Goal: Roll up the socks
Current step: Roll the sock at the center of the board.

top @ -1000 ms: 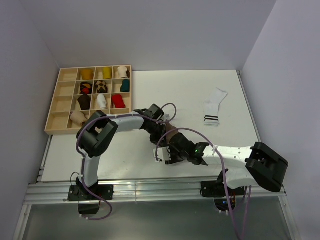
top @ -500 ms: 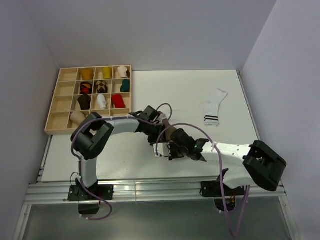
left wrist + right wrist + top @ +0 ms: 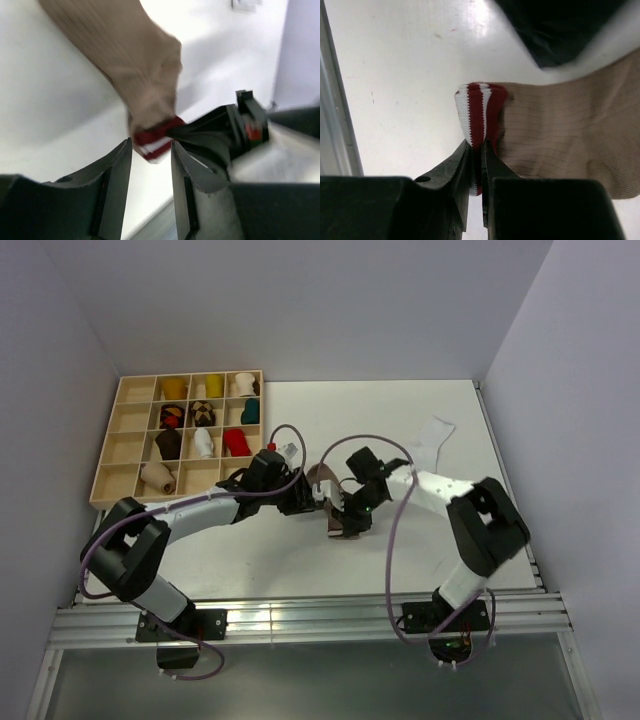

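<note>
Brown sock (image 3: 560, 135) at mid-table, its striped cuff (image 3: 477, 107) pinched between the closed jaws of the right gripper (image 3: 476, 150). Left gripper (image 3: 150, 150), jaws parted and empty, hovers just beside that cuff. Cream sock (image 3: 432, 432) lies well apart, far right; compartment tray (image 3: 118, 480) far left.

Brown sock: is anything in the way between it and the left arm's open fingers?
Nothing visible. The brown sock's striped cuff sits right before the gap of the left fingers; the right fingers pinch that same cuff from the side.
</note>
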Controlling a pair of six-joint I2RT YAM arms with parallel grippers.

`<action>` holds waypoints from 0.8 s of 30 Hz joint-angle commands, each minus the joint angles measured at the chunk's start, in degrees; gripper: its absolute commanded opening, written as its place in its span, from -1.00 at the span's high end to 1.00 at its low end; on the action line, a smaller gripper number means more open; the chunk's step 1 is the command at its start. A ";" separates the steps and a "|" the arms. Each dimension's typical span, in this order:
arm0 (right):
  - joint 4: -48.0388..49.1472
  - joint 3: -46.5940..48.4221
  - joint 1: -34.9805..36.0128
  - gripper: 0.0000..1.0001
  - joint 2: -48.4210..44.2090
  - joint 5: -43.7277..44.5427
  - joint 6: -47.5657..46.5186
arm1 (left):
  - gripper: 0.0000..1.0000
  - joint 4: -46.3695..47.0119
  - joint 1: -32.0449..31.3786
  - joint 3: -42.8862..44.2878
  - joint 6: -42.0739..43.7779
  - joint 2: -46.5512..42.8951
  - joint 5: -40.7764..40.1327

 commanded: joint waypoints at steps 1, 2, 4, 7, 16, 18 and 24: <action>-16.27 10.46 -4.94 0.82 8.80 -10.33 -3.91 | 0.17 5.40 -1.28 -2.14 6.53 -3.05 -11.59; -18.58 12.77 -6.08 0.81 11.11 -11.30 -4.53 | 0.18 6.01 -2.08 -2.67 8.74 -3.40 -14.40; -25.32 19.36 -8.64 0.81 15.85 -13.50 -5.85 | 0.20 8.73 -3.66 -5.39 12.80 -3.75 -18.38; -31.94 26.21 -11.44 0.81 25.86 -15.88 -6.74 | 0.18 14.70 -4.19 -7.86 16.58 -4.63 -18.47; -31.52 31.07 -12.34 0.78 33.88 -10.44 3.20 | 0.06 17.18 -11.31 -1.80 28.97 1.24 -19.35; -31.43 31.33 -12.34 0.77 34.24 -9.56 4.77 | 0.03 16.13 -12.45 0.30 30.99 2.83 -21.01; -29.94 31.07 -12.25 0.75 33.72 -7.53 6.72 | 0.01 16.39 -13.07 2.51 33.20 7.23 -20.14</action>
